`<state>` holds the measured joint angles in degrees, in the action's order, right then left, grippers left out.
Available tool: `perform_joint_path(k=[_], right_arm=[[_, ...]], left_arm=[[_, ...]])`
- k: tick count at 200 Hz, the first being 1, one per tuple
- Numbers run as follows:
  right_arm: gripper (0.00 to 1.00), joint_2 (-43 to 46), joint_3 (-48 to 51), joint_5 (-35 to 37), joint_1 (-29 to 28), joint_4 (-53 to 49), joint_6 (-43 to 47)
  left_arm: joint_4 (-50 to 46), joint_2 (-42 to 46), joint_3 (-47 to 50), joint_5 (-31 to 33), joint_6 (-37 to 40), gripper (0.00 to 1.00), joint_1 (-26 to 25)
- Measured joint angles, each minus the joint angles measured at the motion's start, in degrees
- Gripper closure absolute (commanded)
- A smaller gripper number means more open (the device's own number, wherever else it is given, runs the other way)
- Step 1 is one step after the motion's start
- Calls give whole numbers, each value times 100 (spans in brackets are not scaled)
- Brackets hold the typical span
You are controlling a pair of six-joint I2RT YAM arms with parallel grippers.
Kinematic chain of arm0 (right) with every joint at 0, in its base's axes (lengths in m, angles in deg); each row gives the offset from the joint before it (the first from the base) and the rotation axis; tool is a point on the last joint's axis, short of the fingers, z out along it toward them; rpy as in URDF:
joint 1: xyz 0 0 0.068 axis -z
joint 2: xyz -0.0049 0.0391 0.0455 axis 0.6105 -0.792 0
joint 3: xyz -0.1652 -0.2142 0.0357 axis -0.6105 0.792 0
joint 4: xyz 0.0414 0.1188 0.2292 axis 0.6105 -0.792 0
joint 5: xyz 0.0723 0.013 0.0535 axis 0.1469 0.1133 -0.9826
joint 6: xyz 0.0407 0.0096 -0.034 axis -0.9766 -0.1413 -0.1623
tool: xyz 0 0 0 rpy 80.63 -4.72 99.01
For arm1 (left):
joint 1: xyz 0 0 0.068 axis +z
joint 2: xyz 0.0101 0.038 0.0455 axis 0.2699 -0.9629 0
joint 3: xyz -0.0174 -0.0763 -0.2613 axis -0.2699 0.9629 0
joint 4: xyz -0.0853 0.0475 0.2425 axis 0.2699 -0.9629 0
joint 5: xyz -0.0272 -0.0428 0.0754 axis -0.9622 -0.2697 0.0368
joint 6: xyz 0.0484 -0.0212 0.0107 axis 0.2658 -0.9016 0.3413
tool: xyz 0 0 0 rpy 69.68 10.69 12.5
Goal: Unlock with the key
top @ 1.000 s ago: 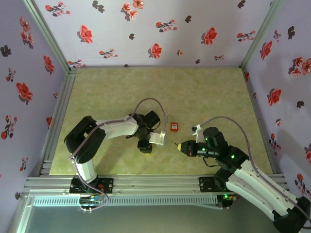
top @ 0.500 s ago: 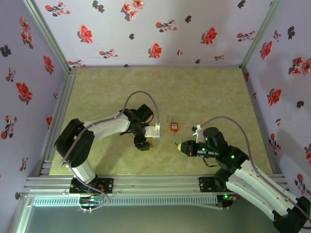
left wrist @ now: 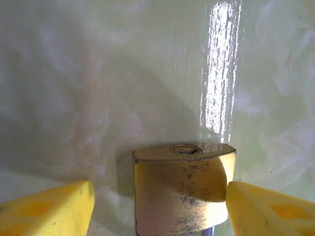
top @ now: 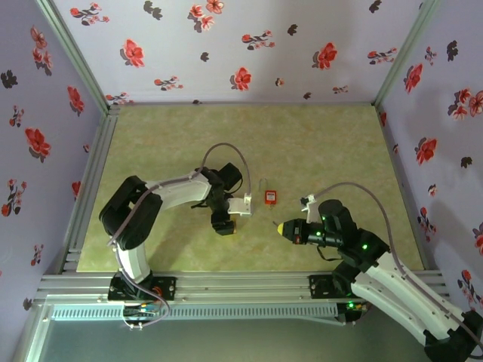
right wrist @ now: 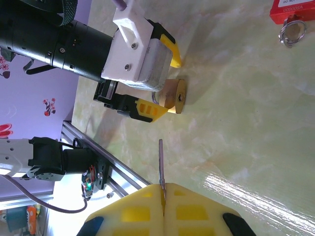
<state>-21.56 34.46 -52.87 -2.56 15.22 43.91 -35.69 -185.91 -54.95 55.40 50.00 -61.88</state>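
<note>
A small brass padlock (left wrist: 177,196) lies on the green table with its keyhole facing away from the left wrist. My left gripper (left wrist: 160,209) is open around it: the right fingertip (left wrist: 266,211) touches the body and the left fingertip (left wrist: 47,211) stands apart. From above, the left gripper (top: 232,217) sits at mid-table. My right gripper (right wrist: 163,194) is shut on the key (right wrist: 160,164). Its thin silver blade sticks out toward the padlock (right wrist: 174,96), well short of it, and its head is hidden between the pads. The right gripper (top: 281,227) is to the right of the left one.
A small red squarish piece with a metal ring (top: 270,197) lies on the table just beyond the two grippers. The aluminium rail (top: 226,285) runs along the near edge. Flowered walls close in the left, back and right sides.
The left gripper drew back to the left, then settled slightly right again, its jaws a little wider around the padlock. The right gripper with the key barely moved.
</note>
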Motion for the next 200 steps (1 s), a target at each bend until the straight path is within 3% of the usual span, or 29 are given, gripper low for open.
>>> perform_joint_path(k=[129,172,200], right_arm=[[100,138,63,107,0,-37,0],[100,256,66,127,0,-52,-2],[100,299,68,129,0,-138,0]], left_arm=[[-20,-149,-70,59,0,47,-33],[-39,-116,-66,2,-63,37,-37],[-68,157,-2,-164,-133,36,4]])
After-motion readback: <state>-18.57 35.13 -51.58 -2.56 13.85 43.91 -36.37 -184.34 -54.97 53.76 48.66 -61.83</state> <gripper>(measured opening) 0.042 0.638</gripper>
